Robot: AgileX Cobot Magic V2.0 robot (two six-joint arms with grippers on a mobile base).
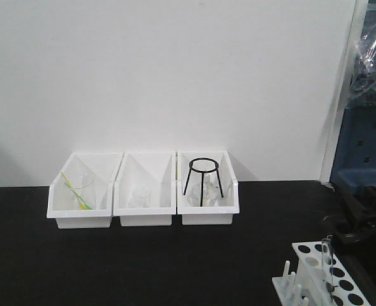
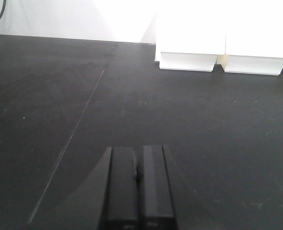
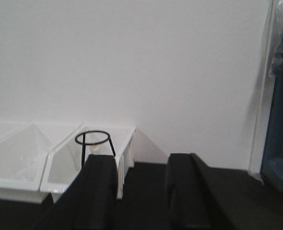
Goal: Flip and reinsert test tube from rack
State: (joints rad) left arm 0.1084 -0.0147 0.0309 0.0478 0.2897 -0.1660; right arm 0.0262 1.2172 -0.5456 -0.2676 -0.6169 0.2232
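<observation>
Left hand (image 2: 137, 191) is pressed shut, holding nothing, low over bare black tabletop (image 2: 60, 96). Right hand (image 3: 141, 191) is partly open, empty, facing the bins (image 3: 60, 167). Only the front view catches the tube (image 1: 328, 255), upright in the rack (image 1: 331, 280) at bottom right.

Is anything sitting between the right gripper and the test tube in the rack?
Nothing visible does. The test tube stands in the rack at the table's front right; the bins sit far behind. The open right gripper holds nothing, and the front view shows it just above the rack.
</observation>
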